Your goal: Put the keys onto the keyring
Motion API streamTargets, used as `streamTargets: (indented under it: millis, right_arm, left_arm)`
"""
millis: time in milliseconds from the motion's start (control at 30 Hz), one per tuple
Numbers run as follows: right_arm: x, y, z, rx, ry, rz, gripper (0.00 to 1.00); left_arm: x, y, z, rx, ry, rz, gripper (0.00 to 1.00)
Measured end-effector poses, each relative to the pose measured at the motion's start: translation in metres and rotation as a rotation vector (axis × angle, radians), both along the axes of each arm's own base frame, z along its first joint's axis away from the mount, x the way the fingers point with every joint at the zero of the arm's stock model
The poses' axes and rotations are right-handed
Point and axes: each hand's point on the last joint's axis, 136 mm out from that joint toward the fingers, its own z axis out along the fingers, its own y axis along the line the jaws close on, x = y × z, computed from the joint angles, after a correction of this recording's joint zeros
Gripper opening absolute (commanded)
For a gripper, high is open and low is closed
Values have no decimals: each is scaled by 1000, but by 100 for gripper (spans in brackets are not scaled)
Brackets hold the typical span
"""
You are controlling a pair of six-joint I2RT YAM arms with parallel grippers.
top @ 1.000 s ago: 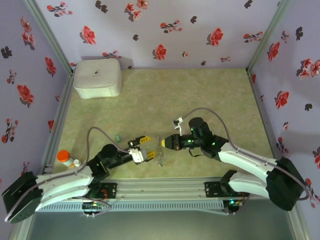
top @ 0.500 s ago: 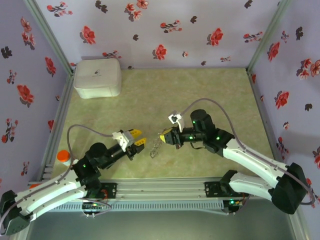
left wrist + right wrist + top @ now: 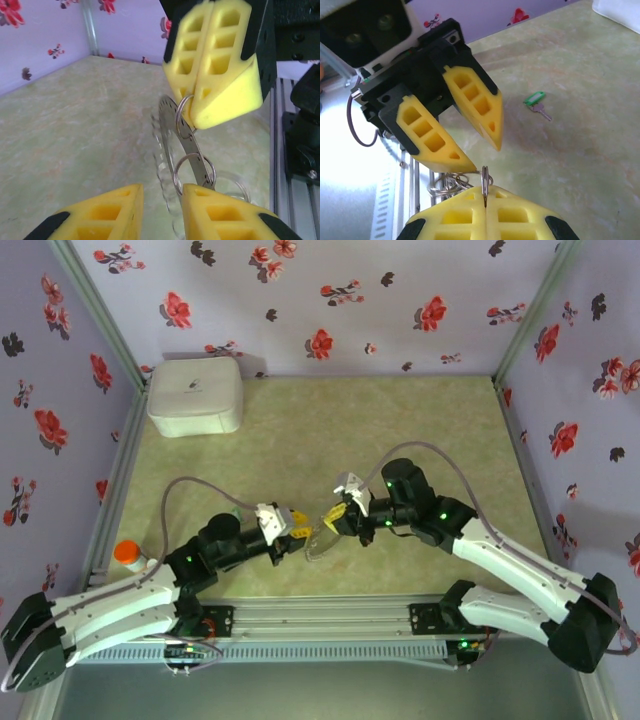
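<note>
Left hand [image 3: 298,527] swings back in toward the right hand [image 3: 334,518], fingers apart, tips now just beside the keyring [image 3: 320,540]. Keyring sits turned, showing its open loop instead of hanging edge-on.

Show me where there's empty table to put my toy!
Lots of bare table at the back, from the white box across to the right wall. Crowded near the front middle, where the left hand and right hand meet at the keyring.

Shiny grey metal keyring [image 3: 189,145] — matt yellow plastic fingertips [image 3: 225,95]
</note>
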Motion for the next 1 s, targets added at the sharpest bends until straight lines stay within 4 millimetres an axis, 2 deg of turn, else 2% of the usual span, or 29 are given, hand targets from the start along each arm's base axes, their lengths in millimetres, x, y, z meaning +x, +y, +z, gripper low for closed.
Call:
streamTargets:
  millis: [167, 567, 833, 1000]
  right_arm:
    - [-5, -1, -6, -49, -65, 40, 0]
    - [-15, -2, -21, -130, -126, 98, 0]
    - [-14, 2, -22, -149, -151, 105, 0]
    - [-16, 4, -24, -161, -157, 115, 0]
  left_arm:
    - [-5, -7, -6, 26, -16, -56, 27]
    - [-9, -12, 9, 16, -74, -97, 27]
    - [-13, -19, 0, 65, -64, -144, 27]
    - [-14, -21, -6, 80, -54, -159, 21]
